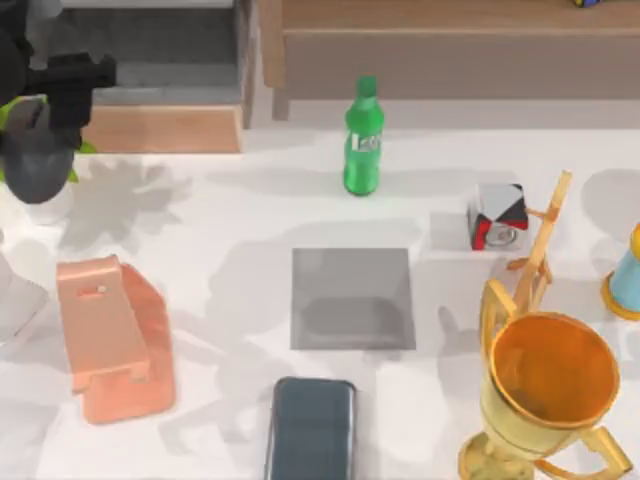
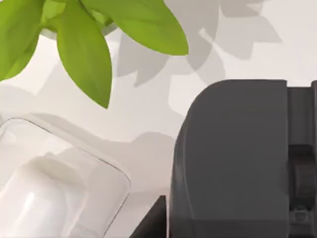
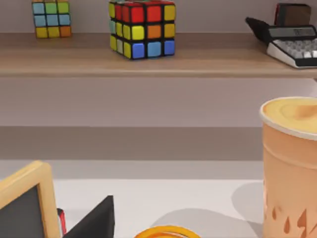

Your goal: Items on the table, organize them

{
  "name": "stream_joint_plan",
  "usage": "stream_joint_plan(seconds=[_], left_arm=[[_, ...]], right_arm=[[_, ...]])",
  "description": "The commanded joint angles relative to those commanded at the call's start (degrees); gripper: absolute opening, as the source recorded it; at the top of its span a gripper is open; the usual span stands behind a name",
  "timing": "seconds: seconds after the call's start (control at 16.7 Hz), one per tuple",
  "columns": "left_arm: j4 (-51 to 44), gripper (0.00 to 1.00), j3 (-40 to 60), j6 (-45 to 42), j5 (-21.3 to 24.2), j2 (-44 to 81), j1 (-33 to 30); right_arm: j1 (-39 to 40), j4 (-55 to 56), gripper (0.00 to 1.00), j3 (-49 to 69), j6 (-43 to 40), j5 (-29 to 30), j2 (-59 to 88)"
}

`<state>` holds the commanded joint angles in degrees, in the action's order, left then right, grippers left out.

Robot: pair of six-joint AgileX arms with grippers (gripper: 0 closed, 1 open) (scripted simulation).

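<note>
The top camera is looking down at a slant on the tabletop (image 1: 230,215); the left wrist camera is hovering close over it, and the right one is facing the shelf (image 3: 148,62).

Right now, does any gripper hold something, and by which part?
The left gripper holds a dark grey computer mouse; by which part cannot be told. The phone lies free on the table; the left arm is at the top view's far left.

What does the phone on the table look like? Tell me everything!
The smartphone is a slim, dark blue-grey slab with rounded corners and a smooth, slightly shiny face. It lies flat on the white table at its near edge, just below a grey square mat. Its lower end is cut off by the picture. Nothing touches it.
</note>
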<state>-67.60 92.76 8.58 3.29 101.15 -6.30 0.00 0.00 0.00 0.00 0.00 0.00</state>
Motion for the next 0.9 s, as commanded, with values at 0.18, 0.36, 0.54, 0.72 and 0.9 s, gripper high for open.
stream_joint_plan(seconds=[0.18, 0.36, 0.54, 0.72, 0.9], left_arm=[[0.5, 0.0, 7.6, 10.5, -0.8, 11.5, -12.2], [1.2, 0.0, 13.5, 20.1, -1.9, 22.2, -23.0], [1.9, 0.0, 17.6, 27.6, -3.1, 30.2, -31.2], [2.3, 0.0, 19.4, 31.4, -3.7, 34.2, -35.1], [2.3, 0.0, 19.5, 31.6, -3.8, 34.4, -35.3]], right_arm=[[0.0, 0.0, 1.0, 0.0, 0.0, 0.0, 0.0], [0.0, 0.0, 1.0, 0.0, 0.0, 0.0, 0.0], [0.0, 0.0, 1.0, 0.0, 0.0, 0.0, 0.0], [0.0, 0.0, 1.0, 0.0, 0.0, 0.0, 0.0], [0.0, 0.0, 1.0, 0.0, 0.0, 0.0, 0.0]])
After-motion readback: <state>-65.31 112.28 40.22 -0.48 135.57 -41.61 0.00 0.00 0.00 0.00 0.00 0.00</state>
